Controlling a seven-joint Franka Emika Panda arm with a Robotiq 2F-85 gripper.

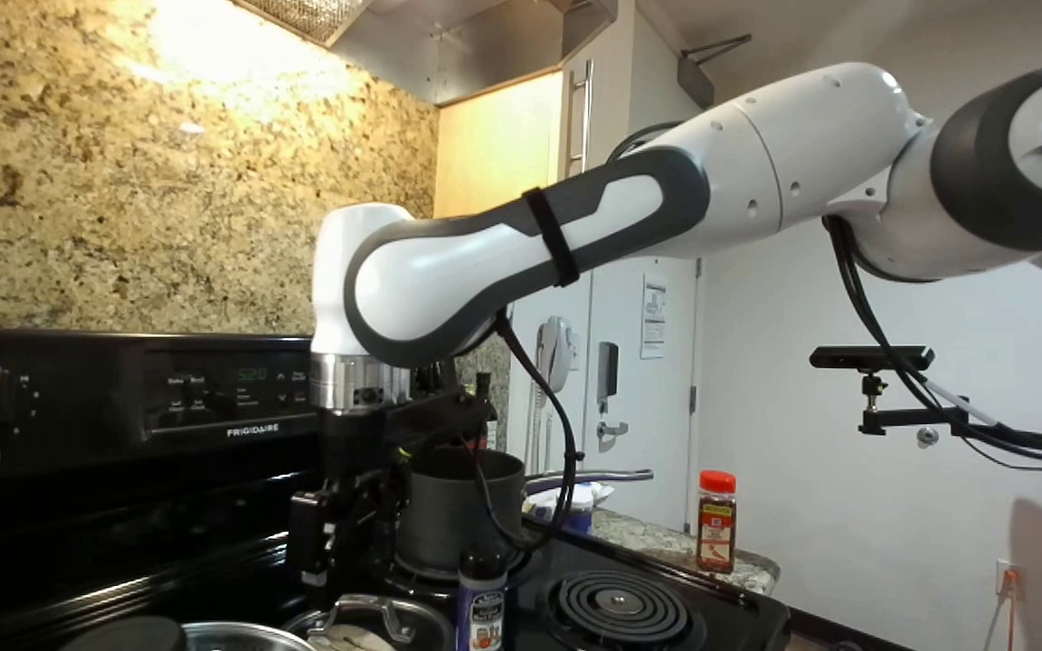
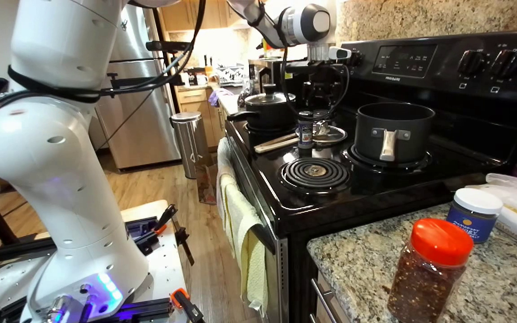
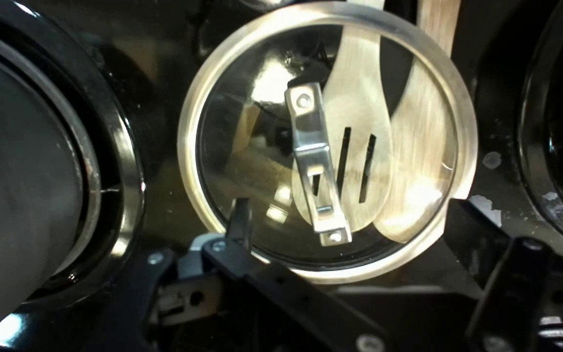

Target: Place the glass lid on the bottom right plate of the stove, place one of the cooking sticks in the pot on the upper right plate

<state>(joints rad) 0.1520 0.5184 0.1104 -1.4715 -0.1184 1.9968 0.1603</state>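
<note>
1 glass lid (image 3: pixel 271 161), clear, metal-rimmed. Place: on the stove (image 2: pixel 375 188), just beside the pot (image 2: pixel 395 127), laid over the cooking sticks. Not held.

1 lid handle (image 3: pixel 316 162), bar-shaped, metal. Long axis: past the pot, not at it; slightly slanted in the wrist view.

1 gripper (image 3: pixel 350 210), on the only arm (image 1: pixel 458 280). Fingers spread wide, holding nothing; 1 on the handle's pot side, 1 on the side away from the pot. The handle shows between them, mostly ahead of their tips. Clearance above the lid: ample, the fingers well above it.

Judgement on fit: the line between the fingers runs toward the pot and crosses the handle's axis, so a descent and a pinch across the narrow width should serve, with little turning.

2 cooking sticks (image 2: pixel 278 144), pale wood, 1 slotted. Broad ends beneath the lid; shafts, in an exterior view, reaching out away from the pot. They may shift or cling when the lid rises.

1 bottom right plate (image 2: pixel 315 172), coiled, in front of the pot. Lid not yet on it.

1 small dark bottle (image 2: pixel 305 130), upright, near the lid, apart from the pot; a likely obstacle to the carry.
</note>
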